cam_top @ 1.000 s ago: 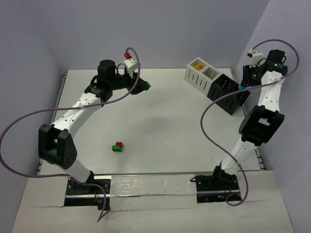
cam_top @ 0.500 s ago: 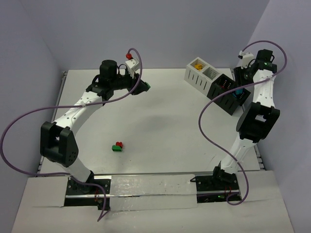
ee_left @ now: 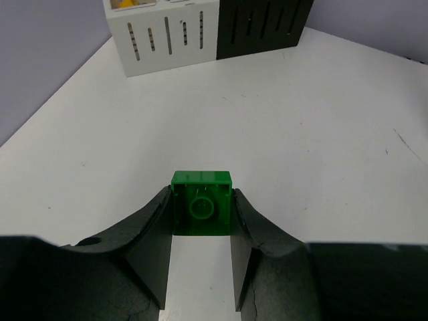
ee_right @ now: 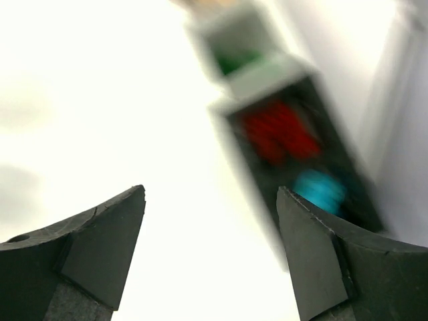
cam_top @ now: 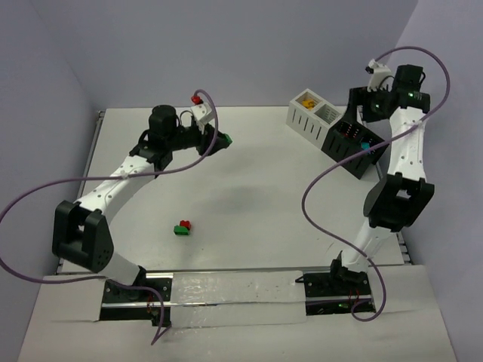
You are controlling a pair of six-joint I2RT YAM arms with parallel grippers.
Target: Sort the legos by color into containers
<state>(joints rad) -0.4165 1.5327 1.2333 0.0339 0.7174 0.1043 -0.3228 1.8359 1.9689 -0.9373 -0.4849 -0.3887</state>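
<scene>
Well, over on the left, the left gripper point(cam_top: 217, 140) is clenched on a green brick point(ee_left: 201, 204). It holds the brick clear of the table point(cam_top: 264, 188), with the fingers point(ee_left: 152, 234) pressed flat against two opposite side walls. That looks like the right place to take one of these. They seem light, hard little blocks of smooth plastic, not fragile at all, but I'd guess slick enough to pop out if pinched on a corner or across the studs. Held across the flat sides, this one sits square and doesn't look likely to twist.

Toward the front left, a red-and-green pair point(cam_top: 183, 227) lies alone on the table, well apart from either arm. I can't tell from here whether the two are pressed together. If they are, they'll need pulling apart, and one arm would have to hold each brick by its sides.

Further right is the row of bins against the back. The white bins point(cam_top: 311, 117) have something yellow in the far one, and the black bins point(cam_top: 353, 145) come next. The right wrist view is blurred, but it shows green in a white compartment, and red and teal in the black ones.

The right gripper point(ee_right: 210, 197) hangs above the black bins with its jaws spread wide, holding nothing and touching nothing.
</scene>
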